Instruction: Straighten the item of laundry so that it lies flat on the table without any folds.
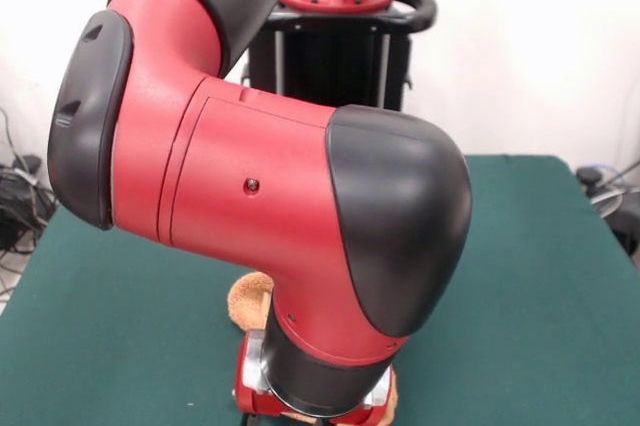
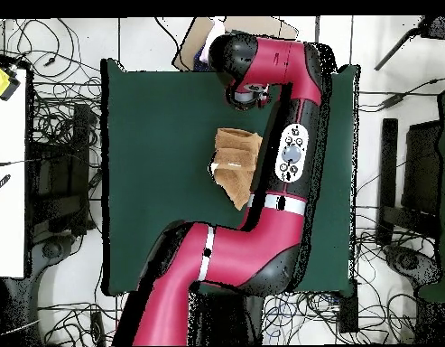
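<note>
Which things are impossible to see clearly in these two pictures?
- Gripper: front view, cut off by the bottom edge; overhead view, too small near the arm end; open or shut unknown.
- Towel: front view, mostly hidden behind the arm; overhead view, its right edge lies under the arm.

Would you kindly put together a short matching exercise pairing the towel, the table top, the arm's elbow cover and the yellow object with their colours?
Things:
1. towel
2. table top
3. arm's elbow cover
4. object at the left edge of the overhead view

Colours:
A. black
B. yellow
C. orange-tan
D. dark green

Pairs: 1-C, 2-D, 3-A, 4-B
</note>
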`<move>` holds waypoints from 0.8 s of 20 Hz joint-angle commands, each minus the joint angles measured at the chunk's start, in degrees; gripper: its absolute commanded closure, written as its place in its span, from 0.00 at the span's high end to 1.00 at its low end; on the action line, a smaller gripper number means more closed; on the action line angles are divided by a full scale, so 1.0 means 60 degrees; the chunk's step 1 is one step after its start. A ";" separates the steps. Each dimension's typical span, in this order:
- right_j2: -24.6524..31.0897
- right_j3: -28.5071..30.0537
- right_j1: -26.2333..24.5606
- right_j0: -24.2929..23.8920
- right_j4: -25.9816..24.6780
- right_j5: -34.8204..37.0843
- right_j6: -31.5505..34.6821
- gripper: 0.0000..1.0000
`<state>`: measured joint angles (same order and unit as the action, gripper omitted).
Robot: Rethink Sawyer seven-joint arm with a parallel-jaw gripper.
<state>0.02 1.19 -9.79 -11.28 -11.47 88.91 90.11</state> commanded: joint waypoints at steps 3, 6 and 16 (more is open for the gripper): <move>0.0238 0.5405 0.2340 -0.0095 0.0904 -0.2110 -0.1256 1.00; 0.0265 0.8024 0.3614 -0.0257 0.0939 -0.3747 -0.1115 1.00; 0.0748 1.1133 0.5051 -0.0799 0.0373 -0.6916 -0.0879 1.00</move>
<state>-0.02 43.18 12.88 -13.56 -7.79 58.63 90.11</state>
